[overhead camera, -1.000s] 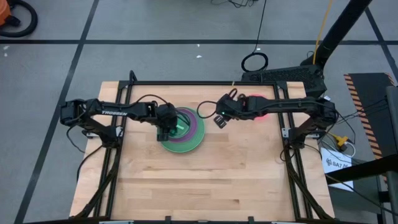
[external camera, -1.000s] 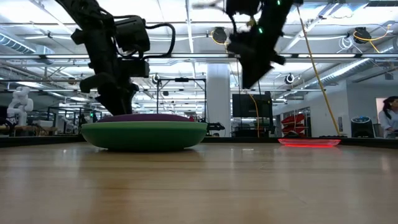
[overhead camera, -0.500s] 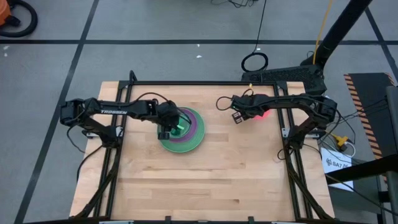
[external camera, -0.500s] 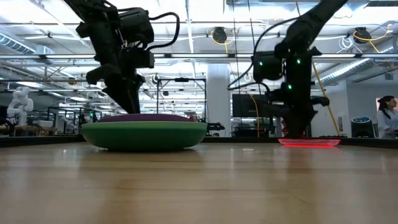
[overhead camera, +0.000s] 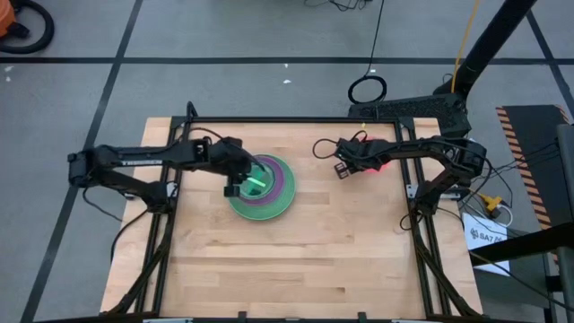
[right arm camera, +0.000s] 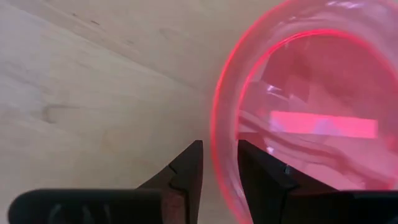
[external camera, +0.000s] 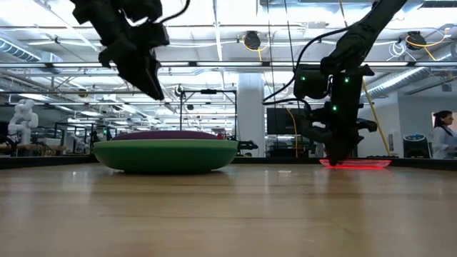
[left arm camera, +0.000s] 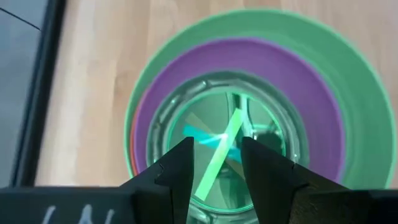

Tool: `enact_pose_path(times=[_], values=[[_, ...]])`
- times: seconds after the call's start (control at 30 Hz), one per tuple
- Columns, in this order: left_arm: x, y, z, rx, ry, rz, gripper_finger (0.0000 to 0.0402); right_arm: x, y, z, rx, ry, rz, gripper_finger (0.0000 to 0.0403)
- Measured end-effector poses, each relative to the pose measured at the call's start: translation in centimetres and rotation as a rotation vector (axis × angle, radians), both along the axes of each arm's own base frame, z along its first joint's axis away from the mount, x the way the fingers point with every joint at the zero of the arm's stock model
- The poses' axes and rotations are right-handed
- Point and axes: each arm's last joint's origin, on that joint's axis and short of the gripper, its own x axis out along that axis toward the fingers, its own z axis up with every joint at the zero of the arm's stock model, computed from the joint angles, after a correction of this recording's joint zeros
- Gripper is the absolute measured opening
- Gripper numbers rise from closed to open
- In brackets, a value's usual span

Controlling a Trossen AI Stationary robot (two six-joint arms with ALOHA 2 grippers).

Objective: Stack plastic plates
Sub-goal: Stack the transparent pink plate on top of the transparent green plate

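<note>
A stack of plates (overhead camera: 262,186) rests left of the table's middle. It has a large green plate at the bottom, a purple one (left arm camera: 298,87) on it and a small translucent lime one (left arm camera: 205,106) on top, with an orange edge (left arm camera: 132,152) showing under the purple. My left gripper (overhead camera: 238,186) hangs open above the stack's left part (external camera: 153,89), clear of it. A small translucent pink plate (overhead camera: 375,154) lies flat near the far right edge (external camera: 355,163). My right gripper (overhead camera: 346,167) is down at its left rim. My right gripper (right arm camera: 221,163) has the pink plate's rim (right arm camera: 219,124) between its two fingers, one finger outside the plate and one inside. It comes from above, pointing down, at the side facing the table's middle. The plate lies flat on the table.
Dark frame rails run along the table's far, left and right edges (overhead camera: 287,119). The near half of the wooden top (overhead camera: 296,260) is bare. Beyond the table, a person stands at the right in the low view (external camera: 444,135).
My right gripper swung from high near the table's middle toward the right edge and came down at the pink plate's rim, where it stays. My left gripper, low over the stack before, has risen clear above it.
</note>
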Motion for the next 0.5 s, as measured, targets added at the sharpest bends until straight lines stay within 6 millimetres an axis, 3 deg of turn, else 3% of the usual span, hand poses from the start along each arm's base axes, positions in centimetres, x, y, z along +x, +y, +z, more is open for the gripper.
enact_pose_path(times=[0.17,0.4,0.5], values=[[-0.9,-0.4,1.5,-0.005,-0.071,0.018,0.014,-0.2,-0.1,-0.1,-0.023,0.02,0.012,0.0082],[-1.9,-1.7,3.2,-0.009,-0.166,-0.003,0.014,0.1,-0.2,0.0,-0.038,0.001,0.038,0.0011],[-2.3,-2.2,3.7,-0.01,-0.196,-0.017,0.014,0.2,-0.3,0.0,-0.04,-0.001,0.042,0.0006]])
